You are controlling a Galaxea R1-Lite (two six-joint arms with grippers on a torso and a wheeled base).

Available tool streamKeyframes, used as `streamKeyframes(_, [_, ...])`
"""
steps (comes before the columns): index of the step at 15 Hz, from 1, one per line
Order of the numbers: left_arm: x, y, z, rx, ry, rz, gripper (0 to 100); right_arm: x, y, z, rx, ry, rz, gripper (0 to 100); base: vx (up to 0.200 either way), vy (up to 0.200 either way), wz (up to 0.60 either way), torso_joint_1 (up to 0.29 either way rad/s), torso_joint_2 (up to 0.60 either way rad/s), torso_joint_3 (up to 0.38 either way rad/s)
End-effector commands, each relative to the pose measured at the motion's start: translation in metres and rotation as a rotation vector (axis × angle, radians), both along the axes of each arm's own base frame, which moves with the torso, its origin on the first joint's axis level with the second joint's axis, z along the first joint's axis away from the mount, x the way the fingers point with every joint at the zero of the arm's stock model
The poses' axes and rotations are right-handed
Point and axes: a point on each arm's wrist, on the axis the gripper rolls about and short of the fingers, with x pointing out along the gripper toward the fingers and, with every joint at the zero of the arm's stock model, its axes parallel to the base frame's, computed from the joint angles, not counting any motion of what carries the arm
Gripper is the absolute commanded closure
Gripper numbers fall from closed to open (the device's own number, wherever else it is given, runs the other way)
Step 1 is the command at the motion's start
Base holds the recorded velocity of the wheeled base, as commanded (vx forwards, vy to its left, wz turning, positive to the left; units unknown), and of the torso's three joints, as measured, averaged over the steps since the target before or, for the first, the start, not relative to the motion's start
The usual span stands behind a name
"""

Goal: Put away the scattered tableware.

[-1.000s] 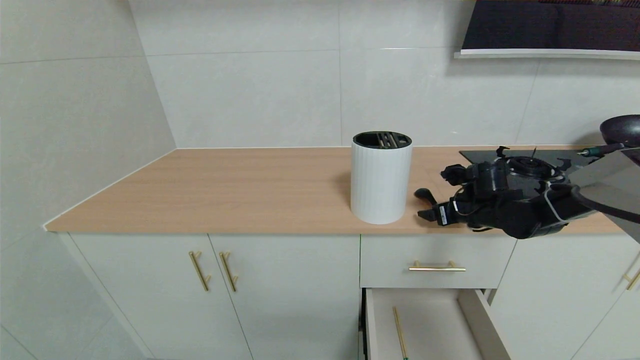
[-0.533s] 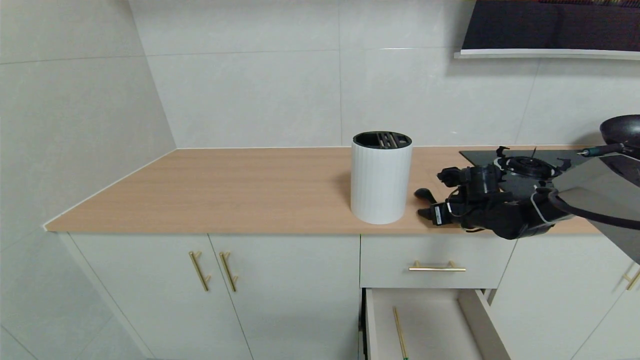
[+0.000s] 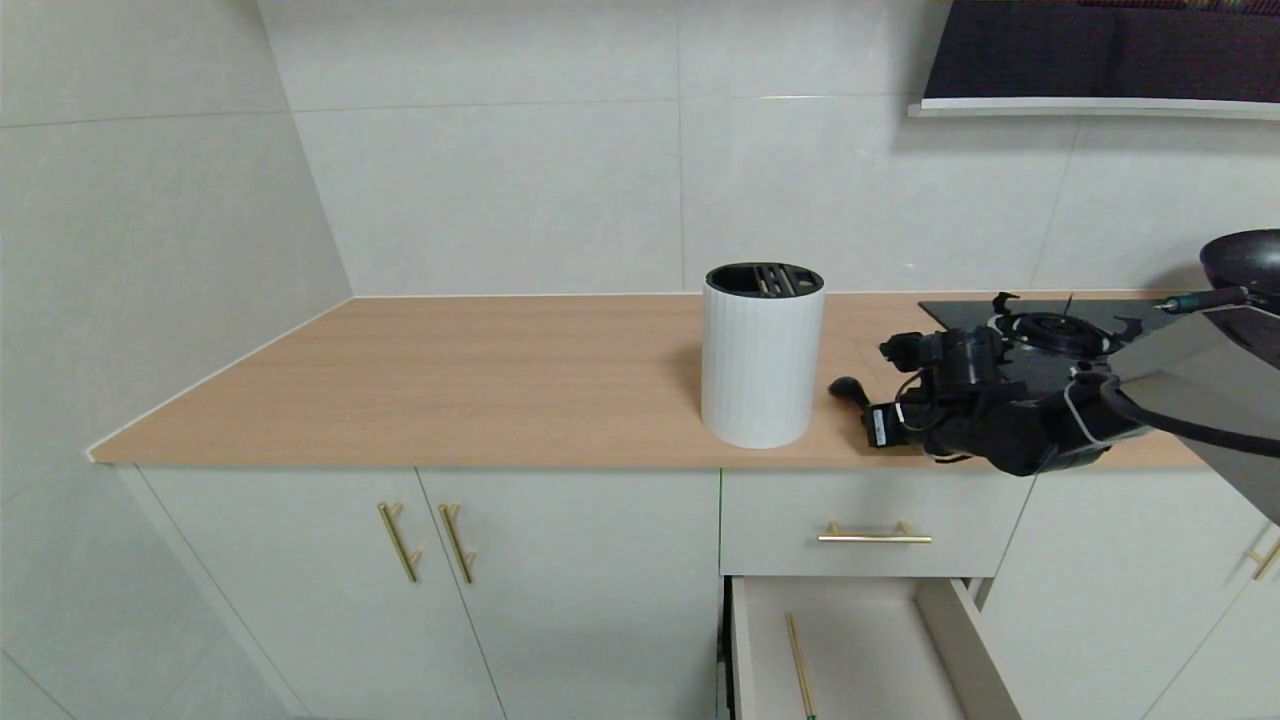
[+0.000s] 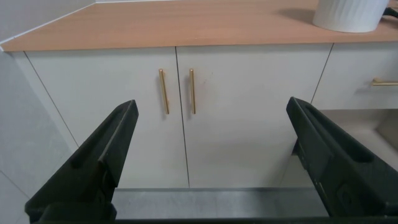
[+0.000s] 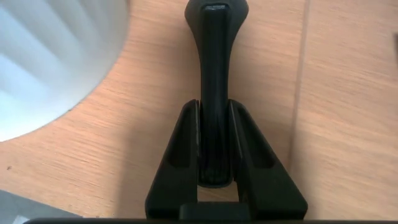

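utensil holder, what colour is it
Utensil holder: ribbed white, black slotted top; clearest in head view.

The kitchen is bright, with soft, even light that seems to come from above. The pale wall tiles [image 3: 500,180] shine a little, and a thin white streak of glare sits high on them. The white holder [image 3: 762,370] drops a soft grey shadow on the wooden counter [image 3: 450,380], on its left side. In the head view the wall lines lean outward near the edges. The right gripper [image 5: 213,109] casts a faint shadow on the wood. The black handle [image 5: 214,50] it pinches has a thin shiny line. The left gripper [image 4: 211,106], spread wide, looks very dark against the pale cupboard doors [image 4: 180,124].
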Motion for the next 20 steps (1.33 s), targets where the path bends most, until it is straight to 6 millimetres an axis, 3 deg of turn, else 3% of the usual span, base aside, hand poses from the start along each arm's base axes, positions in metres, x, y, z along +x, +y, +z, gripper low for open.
streamKeyframes(1, [0.0,0.0,0.0,0.0,0.0,-0.001,0,-0.021,-0.001,0.039,0.066,-0.043,-0.026,100,0.0,0.0,0.0,0.0,0.0,0.0])
streamKeyframes(4, [0.0,0.0,0.0,0.0,0.0,0.001,0,-0.088,-0.013,0.091,0.116,0.002,-0.046,100,0.0,0.0,0.0,0.0,0.0,0.0])
streamKeyframes(5, [0.0,0.0,0.0,0.0,0.0,-0.001,0,-0.105,-0.013,0.098,0.125,0.039,-0.044,100,0.0,0.0,0.0,0.0,0.0,0.0])
streamKeyframes(6, [0.0,0.0,0.0,0.0,0.0,-0.001,0,-0.139,-0.018,0.11,0.13,0.1,-0.046,100,0.0,0.0,0.0,0.0,0.0,0.0])
streamKeyframes(8, [0.0,0.0,0.0,0.0,0.0,-0.001,0,-0.19,-0.029,0.111,0.125,0.139,-0.027,100,0.0,0.0,0.0,0.0,0.0,0.0])
streamKeyframes(11, [0.0,0.0,0.0,0.0,0.0,-0.001,0,-0.234,-0.038,0.105,0.133,0.153,-0.006,100,0.0,0.0,0.0,0.0,0.0,0.0])
streamKeyframes(15, [0.0,0.0,0.0,0.0,0.0,0.001,0,-0.245,-0.041,0.076,0.088,0.255,-0.002,100,0.0,0.0,0.0,0.0,0.0,0.0])
streamKeyframes(20, [0.0,0.0,0.0,0.0,0.0,-0.001,0,-0.231,-0.037,0.05,0.03,0.364,0.011,100,0.0,0.0,0.0,-0.096,0.21,0.124])
